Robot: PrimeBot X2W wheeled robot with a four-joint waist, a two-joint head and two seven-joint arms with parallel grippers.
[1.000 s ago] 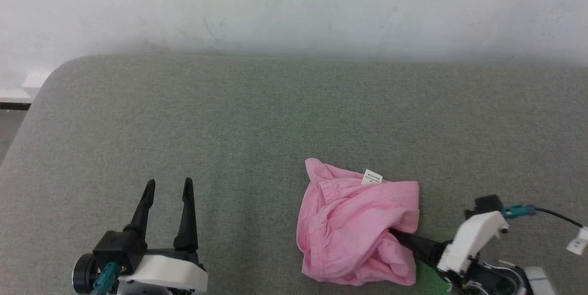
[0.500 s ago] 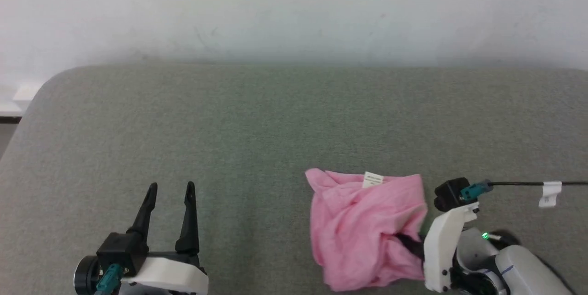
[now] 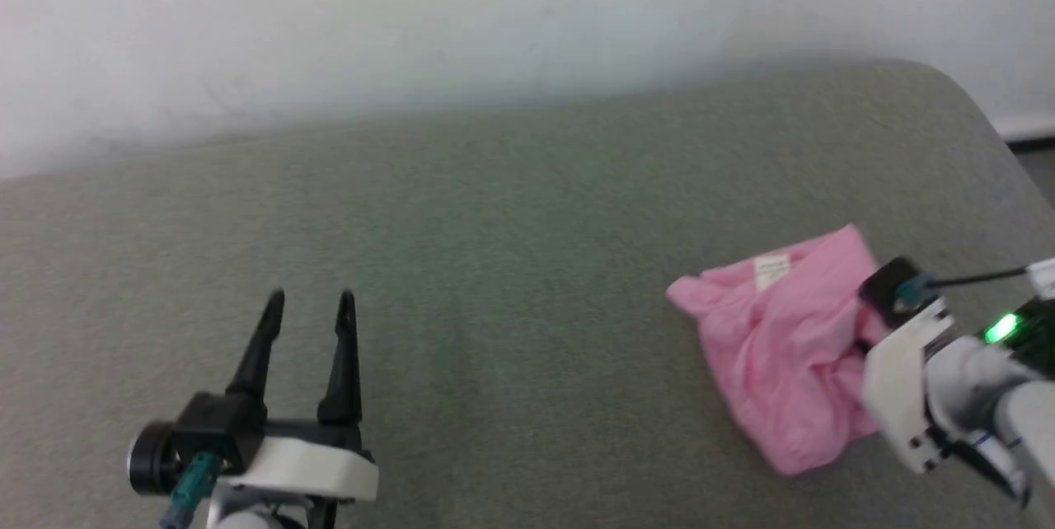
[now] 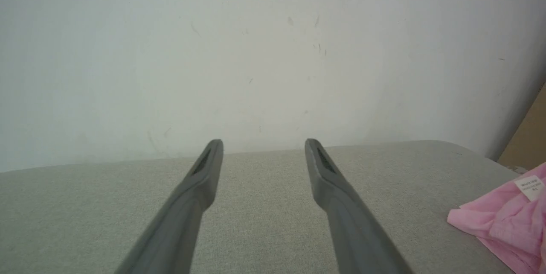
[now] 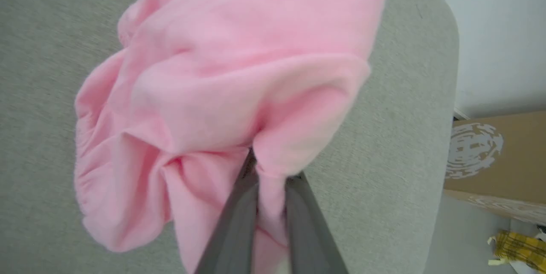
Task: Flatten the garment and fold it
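The right pincer [image 5: 271, 167] is now closed on a fold of the garment [image 3: 783, 339]. One second ago its fingers were open and only pushed into the pink heap from the near right side. In the right wrist view the two dark fingers stand almost together, with a thin layer of cloth pinched between them, and the rest of the cloth bunches around the tips.

The garment lies crumpled on the grey counter [image 3: 494, 224], near its right end. Its small white tag [image 3: 771, 269] faces up at the far edge. The heap also looks different from before: the gathered edge no longer shows on top. In the head view the whole picture has shifted, so the camera has turned. How far the cloth itself has travelled cannot be told.

The left pincer [image 3: 309, 302] is open and holds nothing. It hovers over the bare counter, well apart from the garment.

For the task, this probably means that the grasp is made and the flattening can begin. No part is spread yet, and the fold is not started. One pinch point may only drag the heap, so the left pincer will likely need a second edge.
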